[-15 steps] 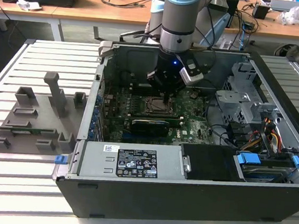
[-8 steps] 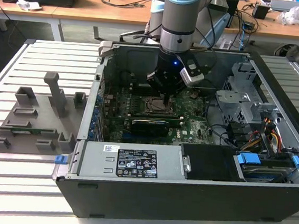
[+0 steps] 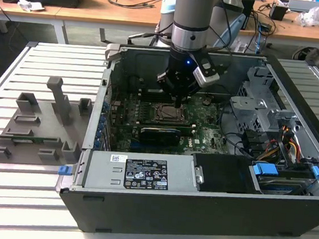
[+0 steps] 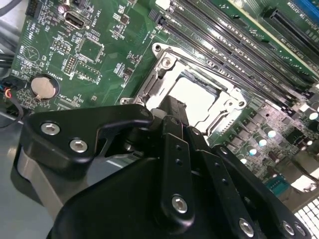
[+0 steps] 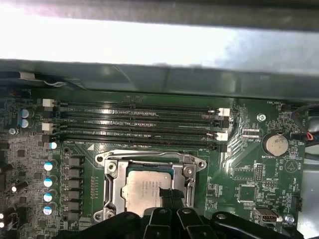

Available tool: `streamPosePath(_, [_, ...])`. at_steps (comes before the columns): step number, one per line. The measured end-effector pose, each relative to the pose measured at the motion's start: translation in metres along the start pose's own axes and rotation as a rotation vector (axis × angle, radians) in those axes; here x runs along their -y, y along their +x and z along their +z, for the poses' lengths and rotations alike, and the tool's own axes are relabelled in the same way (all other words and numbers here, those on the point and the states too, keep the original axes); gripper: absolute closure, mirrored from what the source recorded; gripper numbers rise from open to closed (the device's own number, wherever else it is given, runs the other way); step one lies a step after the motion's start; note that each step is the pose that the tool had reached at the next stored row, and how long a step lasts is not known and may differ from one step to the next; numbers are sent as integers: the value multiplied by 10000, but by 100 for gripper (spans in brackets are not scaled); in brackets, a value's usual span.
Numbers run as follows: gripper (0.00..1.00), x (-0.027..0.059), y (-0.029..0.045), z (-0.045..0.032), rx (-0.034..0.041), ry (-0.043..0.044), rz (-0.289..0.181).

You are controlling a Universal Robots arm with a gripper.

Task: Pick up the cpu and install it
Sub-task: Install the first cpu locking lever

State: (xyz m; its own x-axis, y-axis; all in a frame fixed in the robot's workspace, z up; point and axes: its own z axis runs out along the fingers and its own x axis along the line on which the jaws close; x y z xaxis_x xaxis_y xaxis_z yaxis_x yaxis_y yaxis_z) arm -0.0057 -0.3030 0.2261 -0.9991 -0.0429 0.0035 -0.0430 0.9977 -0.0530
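Note:
The cpu (image 5: 143, 190), a silvery-grey square chip, lies flat inside the metal-framed socket (image 5: 112, 185) on the green motherboard; the second wrist view shows its pale top (image 4: 202, 97). My gripper (image 3: 177, 103) reaches down into the open computer case (image 3: 195, 213), just over the socket (image 3: 164, 113). Its black fingers come together into one narrow tip (image 5: 167, 196) at the edge of the cpu, and the same tip (image 4: 172, 107) covers part of the chip in the second wrist view. The fingers look shut and do not straddle the chip.
Memory slots (image 5: 139, 124) run beside the socket, and a coin battery (image 5: 275, 144) sits on the board. A black card (image 3: 161, 134), the power supply (image 3: 140, 174) and a drive cage (image 3: 252, 100) crowd the case. A grey fixture with upright posts (image 3: 40, 128) stands on the slatted table.

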Motion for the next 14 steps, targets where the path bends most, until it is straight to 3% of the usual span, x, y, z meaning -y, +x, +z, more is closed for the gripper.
streamPosePath(14, [89,11,1,-211,-5,97,0])
